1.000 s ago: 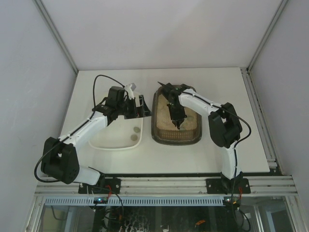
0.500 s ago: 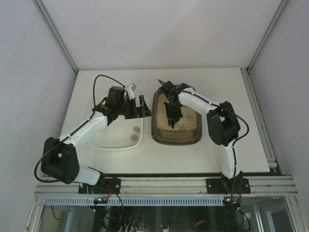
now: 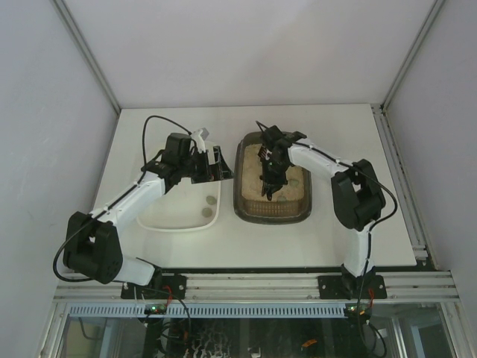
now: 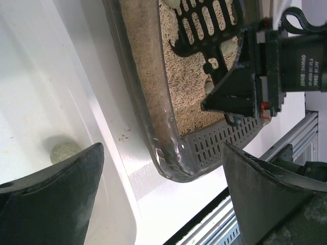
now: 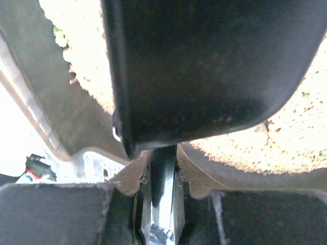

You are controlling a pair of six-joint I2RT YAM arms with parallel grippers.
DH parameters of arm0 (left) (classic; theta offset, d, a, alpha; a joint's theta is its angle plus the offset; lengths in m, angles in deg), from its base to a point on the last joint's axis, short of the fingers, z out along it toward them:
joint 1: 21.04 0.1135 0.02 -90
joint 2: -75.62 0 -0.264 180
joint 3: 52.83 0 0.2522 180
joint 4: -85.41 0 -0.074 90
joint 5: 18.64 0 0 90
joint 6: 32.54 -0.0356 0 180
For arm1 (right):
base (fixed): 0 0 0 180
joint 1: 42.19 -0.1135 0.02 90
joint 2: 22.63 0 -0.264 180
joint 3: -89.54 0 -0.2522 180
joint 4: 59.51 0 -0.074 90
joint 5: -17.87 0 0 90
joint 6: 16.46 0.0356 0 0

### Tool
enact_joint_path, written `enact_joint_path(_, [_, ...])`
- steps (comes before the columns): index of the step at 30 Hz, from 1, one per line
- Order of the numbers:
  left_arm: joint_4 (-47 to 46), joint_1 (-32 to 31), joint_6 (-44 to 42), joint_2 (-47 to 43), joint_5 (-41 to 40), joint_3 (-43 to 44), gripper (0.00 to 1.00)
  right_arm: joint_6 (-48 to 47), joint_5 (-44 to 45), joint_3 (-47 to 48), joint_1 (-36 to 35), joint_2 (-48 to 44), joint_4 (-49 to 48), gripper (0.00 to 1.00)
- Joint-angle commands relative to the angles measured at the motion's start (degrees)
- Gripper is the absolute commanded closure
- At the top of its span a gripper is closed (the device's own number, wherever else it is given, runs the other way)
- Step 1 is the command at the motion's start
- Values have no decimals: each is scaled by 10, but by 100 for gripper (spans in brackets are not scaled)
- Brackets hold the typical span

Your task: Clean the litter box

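The litter box (image 3: 240,198) is a dark tray of beige litter (image 4: 186,81) at mid-table; its rim also shows in the left wrist view (image 4: 153,127). My right gripper (image 3: 268,183) reaches down into it and is shut on the handle (image 5: 163,173) of a black slotted scoop (image 4: 204,23). The scoop's head rests on the litter with pale clumps (image 4: 230,46) on it. In the right wrist view the scoop (image 5: 204,66) fills the top. My left gripper (image 3: 216,168) is open and empty, above the gap between the white tray and the litter box.
A plain white tray (image 3: 160,220) lies left of the litter box and holds two grey-green clumps (image 3: 212,200), one also in the left wrist view (image 4: 64,150). The box's near end has a perforated grey section (image 4: 225,143). The metal rail (image 3: 253,287) runs along the near edge.
My right arm's elbow has swung to the right and the wrist has turned, shifting the scoop slightly inside the litter box. The left arm has not moved.
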Motion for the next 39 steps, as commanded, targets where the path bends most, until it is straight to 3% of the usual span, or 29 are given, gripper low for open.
enact_joint_path(1, [-15, 4, -3, -3, 17, -15, 0, 24, -86, -54, 23, -70, -74, 100])
enact_joint_path(13, [-15, 6, -8, -5, 19, -17, 0, 55, -172, -153, 34, -120, -185, 100])
enact_joint_path(27, [-13, 37, -34, -23, 29, -26, 0, 117, -291, -337, 75, -250, -401, 100])
enact_joint_path(32, [9, 55, -59, -34, 30, -21, 0, 212, -348, -469, 90, -284, -613, 100])
enact_joint_path(39, [75, 58, -188, -113, -57, -56, 1, 367, -389, -619, 89, -272, -1083, 100])
